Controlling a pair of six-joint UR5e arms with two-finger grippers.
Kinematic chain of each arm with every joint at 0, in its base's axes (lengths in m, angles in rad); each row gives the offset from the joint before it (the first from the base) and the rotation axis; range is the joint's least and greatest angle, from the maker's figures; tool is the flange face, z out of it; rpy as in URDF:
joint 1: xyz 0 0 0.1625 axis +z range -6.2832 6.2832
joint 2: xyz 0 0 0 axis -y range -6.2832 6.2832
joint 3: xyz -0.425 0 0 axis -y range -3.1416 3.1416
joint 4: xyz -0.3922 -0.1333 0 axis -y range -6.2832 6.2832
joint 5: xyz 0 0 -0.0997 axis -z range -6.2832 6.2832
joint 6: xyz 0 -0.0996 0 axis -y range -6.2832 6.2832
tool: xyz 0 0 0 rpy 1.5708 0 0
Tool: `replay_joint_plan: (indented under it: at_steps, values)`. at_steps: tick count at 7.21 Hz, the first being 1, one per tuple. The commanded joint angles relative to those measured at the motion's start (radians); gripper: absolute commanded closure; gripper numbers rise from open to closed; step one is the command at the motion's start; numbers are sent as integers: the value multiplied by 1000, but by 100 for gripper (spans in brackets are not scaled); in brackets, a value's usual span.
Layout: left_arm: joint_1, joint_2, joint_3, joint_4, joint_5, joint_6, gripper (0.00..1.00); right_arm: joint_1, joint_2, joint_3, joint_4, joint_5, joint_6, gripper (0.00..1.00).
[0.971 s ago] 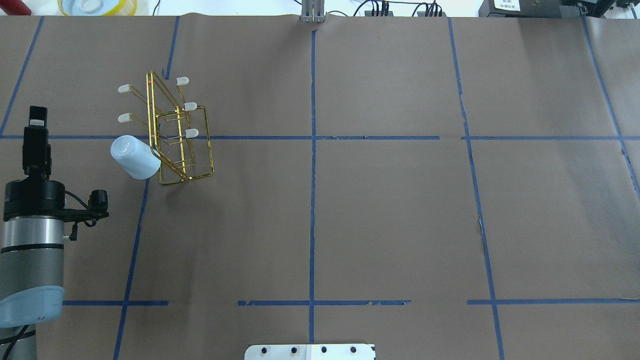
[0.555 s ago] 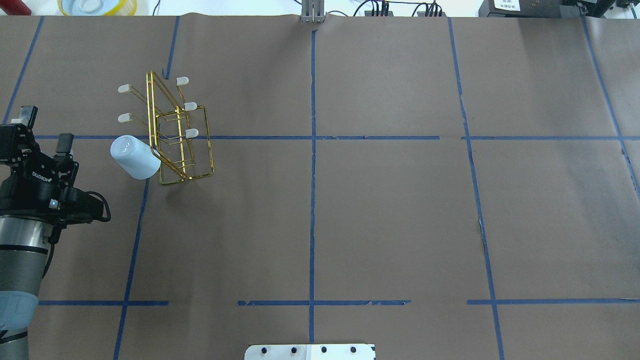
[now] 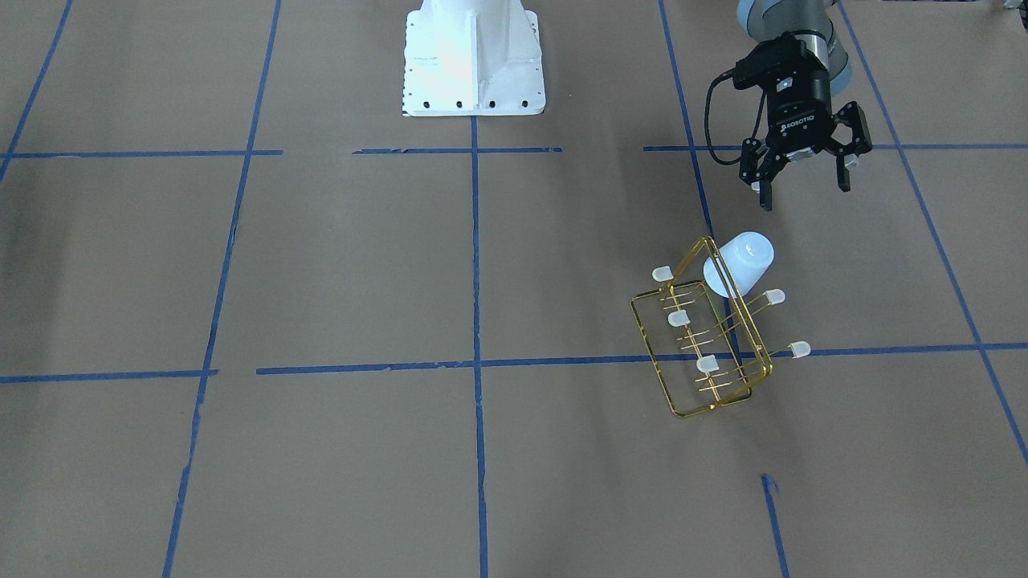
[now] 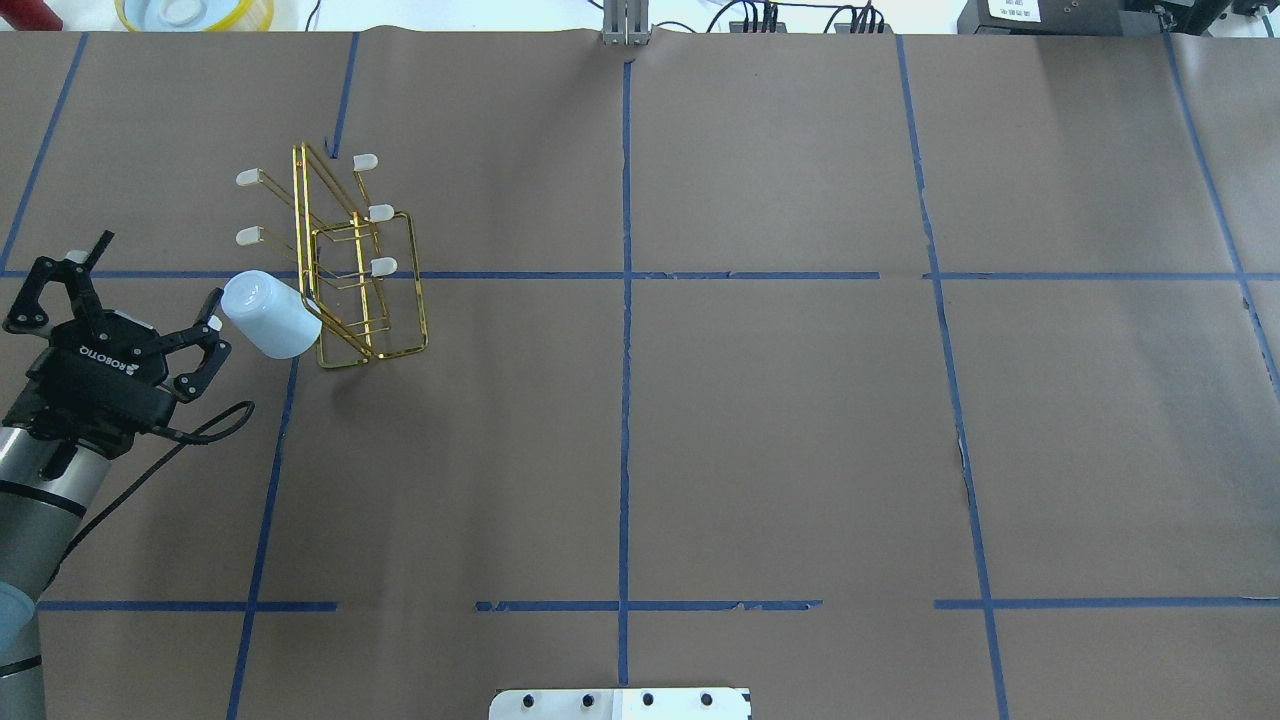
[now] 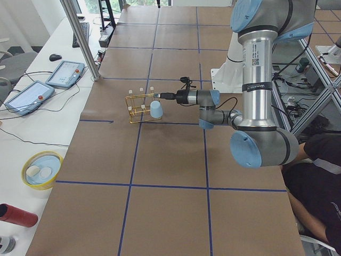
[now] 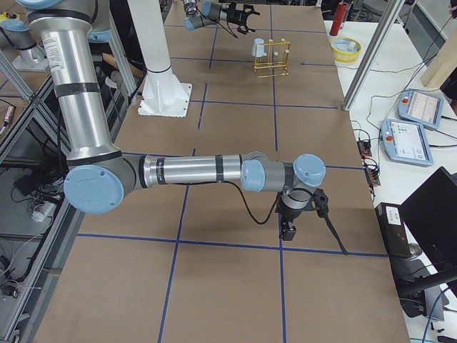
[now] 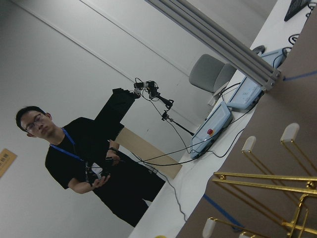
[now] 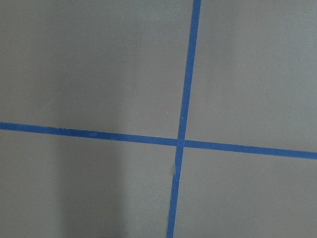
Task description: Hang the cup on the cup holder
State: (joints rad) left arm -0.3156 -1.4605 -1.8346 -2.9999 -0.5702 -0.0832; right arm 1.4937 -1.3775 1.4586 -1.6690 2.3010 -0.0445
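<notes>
I see left claw [image 4: 145,287] spread wide, holding nothing, well above cup [image 4: 268,315]. Cup upside down, by nearest end of cup holder [image 4: 345,262] on bench [image 4: 800,400]. Right claw [image 6: 289,227]: cannot tell.

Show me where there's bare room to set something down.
Free: the table right of the centre tape line, and the squares between cup holder and robot base. Crowded: the left side, where the cup stands upside down by the holder with the open left gripper well above it.
</notes>
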Motion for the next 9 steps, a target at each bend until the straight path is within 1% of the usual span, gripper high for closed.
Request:
replay_joint_plan:
  at_steps: [1,2,3,4,5,6,7,8,9]
  values:
    - [-5,0,-3,-2,-223,-438,0,0,0,0,0,0,0,0]
    - [-17,2,-29,-2,-352,-605,0,0,0,0,0,0,0,0]
    - [-90,0,-76,-1,-507,-630,0,0,0,0,0,0,0,0]
    - [-182,-3,-95,15,-672,-629,0,0,0,0,0,0,0,0]
    - [-297,-6,-95,62,-832,-621,0,0,0,0,0,0,0,0]
    - [-454,-14,-94,141,-1043,-603,0,0,0,0,0,0,0,0]
    - [-603,-20,-81,210,-1232,-552,0,0,0,0,0,0,0,0]
    - [-731,-20,-40,261,-1369,-490,0,0,0,0,0,0,0,0]
    - [-844,-23,42,266,-1530,-440,0,0,0,0,0,0,0,0]
